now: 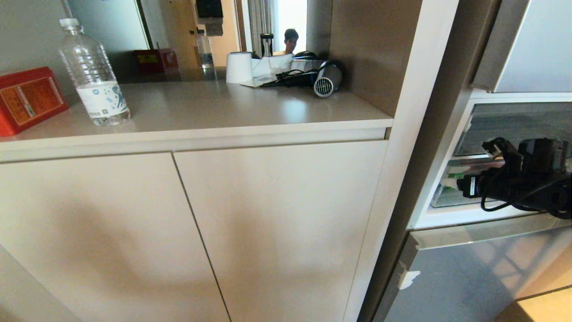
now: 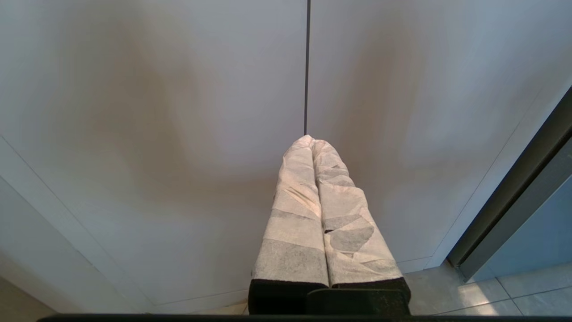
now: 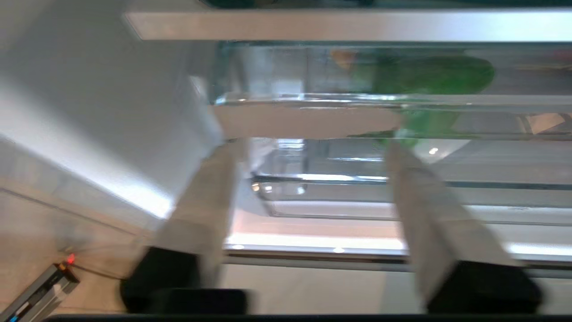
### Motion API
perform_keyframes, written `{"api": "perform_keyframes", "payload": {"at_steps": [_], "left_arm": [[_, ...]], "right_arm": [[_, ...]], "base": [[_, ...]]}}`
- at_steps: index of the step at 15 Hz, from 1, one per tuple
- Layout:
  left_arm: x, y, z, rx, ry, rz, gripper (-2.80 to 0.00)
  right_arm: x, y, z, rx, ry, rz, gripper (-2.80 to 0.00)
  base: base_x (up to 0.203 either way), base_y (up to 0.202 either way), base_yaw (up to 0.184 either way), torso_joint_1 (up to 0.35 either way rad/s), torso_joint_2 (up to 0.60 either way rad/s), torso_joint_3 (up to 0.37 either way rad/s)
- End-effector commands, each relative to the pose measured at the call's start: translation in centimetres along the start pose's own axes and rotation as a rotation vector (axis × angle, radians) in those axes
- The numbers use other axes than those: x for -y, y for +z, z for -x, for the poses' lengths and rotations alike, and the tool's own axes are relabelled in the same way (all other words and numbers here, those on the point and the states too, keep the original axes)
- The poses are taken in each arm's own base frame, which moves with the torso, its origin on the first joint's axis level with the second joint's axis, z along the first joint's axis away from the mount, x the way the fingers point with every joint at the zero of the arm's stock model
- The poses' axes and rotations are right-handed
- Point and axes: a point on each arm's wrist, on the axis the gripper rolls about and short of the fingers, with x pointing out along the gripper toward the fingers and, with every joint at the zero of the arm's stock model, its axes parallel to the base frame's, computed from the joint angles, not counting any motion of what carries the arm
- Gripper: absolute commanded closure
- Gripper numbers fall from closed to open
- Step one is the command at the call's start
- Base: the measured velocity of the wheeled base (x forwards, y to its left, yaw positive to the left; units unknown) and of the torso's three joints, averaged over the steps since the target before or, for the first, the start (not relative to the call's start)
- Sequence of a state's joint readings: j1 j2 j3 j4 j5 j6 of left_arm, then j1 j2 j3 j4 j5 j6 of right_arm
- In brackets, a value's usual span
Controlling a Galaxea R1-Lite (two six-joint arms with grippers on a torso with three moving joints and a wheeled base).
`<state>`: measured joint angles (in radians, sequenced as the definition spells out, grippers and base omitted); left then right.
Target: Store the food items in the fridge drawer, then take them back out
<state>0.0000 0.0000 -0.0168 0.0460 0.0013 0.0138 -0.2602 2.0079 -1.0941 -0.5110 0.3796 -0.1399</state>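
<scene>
Right wrist view: the right gripper (image 3: 308, 147), fingers spread and holding nothing, is presented to the fridge drawer (image 3: 308, 116) front rim at frame centre; closure on it appears required next.

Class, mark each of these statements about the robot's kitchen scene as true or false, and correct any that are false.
1. The left gripper has its fingers pressed together in front of the cabinet doors. True.
2. The right gripper is clamped on the water bottle. False: its fingers stand apart at the fridge drawer, holding nothing, while the water bottle stands on the counter.
3. Something green, apparently the bell pepper, shows through the clear drawer. True.
4. The red box lies inside the fridge. False: it sits on the counter, left of the bottle.
5. A hair dryer lies on the counter. True.
</scene>
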Motion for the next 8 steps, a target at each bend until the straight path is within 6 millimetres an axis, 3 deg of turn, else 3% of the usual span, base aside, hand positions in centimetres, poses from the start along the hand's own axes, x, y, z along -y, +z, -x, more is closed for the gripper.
{"api": "perform_keyframes", "payload": {"at_steps": [1,8], "left_arm": [[0.0,0.0,0.0,0.000,0.000,0.000,0.00],[0.0,0.0,0.0,-0.002,0.000,0.000,0.00]], "right_arm": [[-0.1,-0.2,0.0,-0.005,0.003,-0.001,0.00],[-1.9,-0.4,-0.7,-0.017,0.053,0.011,0.00]], "base": [[0.000,0.000,0.000,0.000,0.00,0.000],[0.000,0.000,0.000,0.000,0.00,0.000]]}}
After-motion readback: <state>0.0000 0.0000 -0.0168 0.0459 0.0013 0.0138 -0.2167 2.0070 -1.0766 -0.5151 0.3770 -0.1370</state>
